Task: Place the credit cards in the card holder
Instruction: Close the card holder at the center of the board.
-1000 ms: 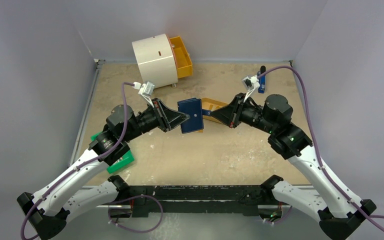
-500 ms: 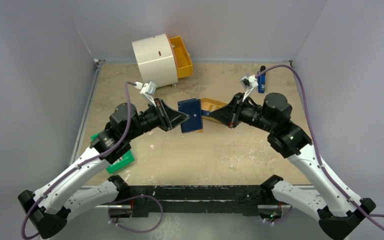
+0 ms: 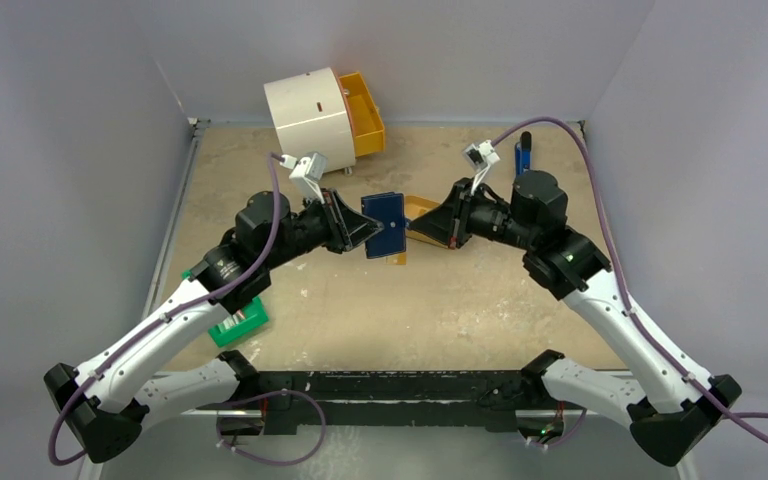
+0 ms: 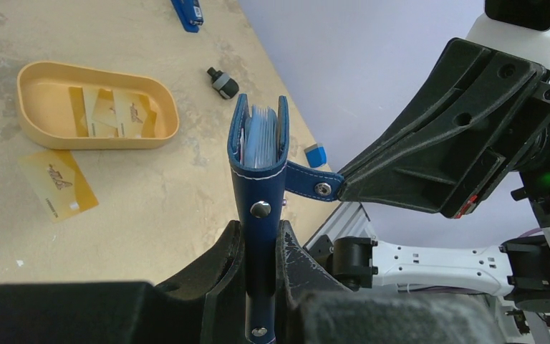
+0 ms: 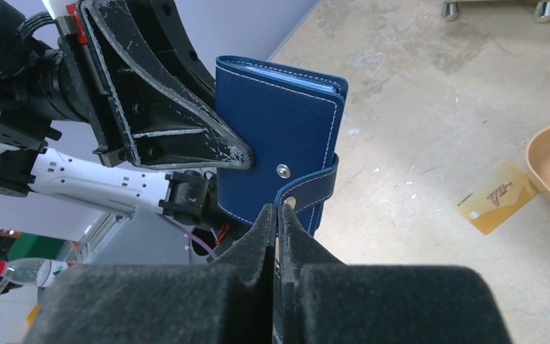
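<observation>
A worn beige table [image 3: 460, 310] is carrying everything, with a cream drum-shaped cabinet [image 3: 310, 120] standing at its far edge and showing an orange drawer on its right side.

The left gripper [image 4: 259, 236] is clamping the small navy-blue folding card holder [image 4: 259, 179] by its side and holding it upright above the middle of the table, its fingers pressing on both covers. The holder is standing almost closed, and pale grey-blue pockets are showing in the narrow gap at its top. The right gripper [image 5: 278, 211] is pinching the free end of the holder's navy snap tab [image 5: 308, 190], its fingers squeezed together on the strap and pulling it out sideways, unsnapped from the stud.

An orange oval plastic tray [image 4: 21, 93] is sitting on the table just beyond the holder. Several thin yellow-orange credit cards [image 4: 114, 113] are lying flat inside it, and one more card [image 4: 59, 184] is lying on the bare table just beside the tray.

A green box [image 3: 240, 325] is lying near the left edge, partly under the left arm. A small blue stapler-like object [image 3: 523, 160] is resting at the far right.
</observation>
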Robot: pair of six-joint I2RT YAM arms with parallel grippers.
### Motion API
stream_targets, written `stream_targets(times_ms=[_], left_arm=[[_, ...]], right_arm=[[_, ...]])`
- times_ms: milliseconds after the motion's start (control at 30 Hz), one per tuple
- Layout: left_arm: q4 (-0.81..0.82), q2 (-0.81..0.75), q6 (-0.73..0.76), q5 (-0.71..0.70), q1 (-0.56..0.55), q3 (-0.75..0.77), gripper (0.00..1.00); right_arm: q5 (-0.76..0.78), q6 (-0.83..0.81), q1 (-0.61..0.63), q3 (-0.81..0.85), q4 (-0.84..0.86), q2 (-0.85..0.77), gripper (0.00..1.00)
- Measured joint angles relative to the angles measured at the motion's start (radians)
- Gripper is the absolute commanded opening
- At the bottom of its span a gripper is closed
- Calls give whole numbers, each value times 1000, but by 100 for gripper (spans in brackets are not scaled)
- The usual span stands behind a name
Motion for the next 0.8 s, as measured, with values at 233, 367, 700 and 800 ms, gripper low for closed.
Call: stream_targets(times_ms=[233,367,700,800], left_arm=[[-16,10,8,-11,0,11,0],[-13,17,8,-11,0,16,0],[-4,43,7,-5,-2,20,0],[-4,48,6,-3,-5,20,0]], right_arm=[[-34,-2,0,20,6,52,0],[-46,-4,1,33,6,71,0],[-52,-14,12,44,5,109,0],[-50,-18,17,44,3,117,0]])
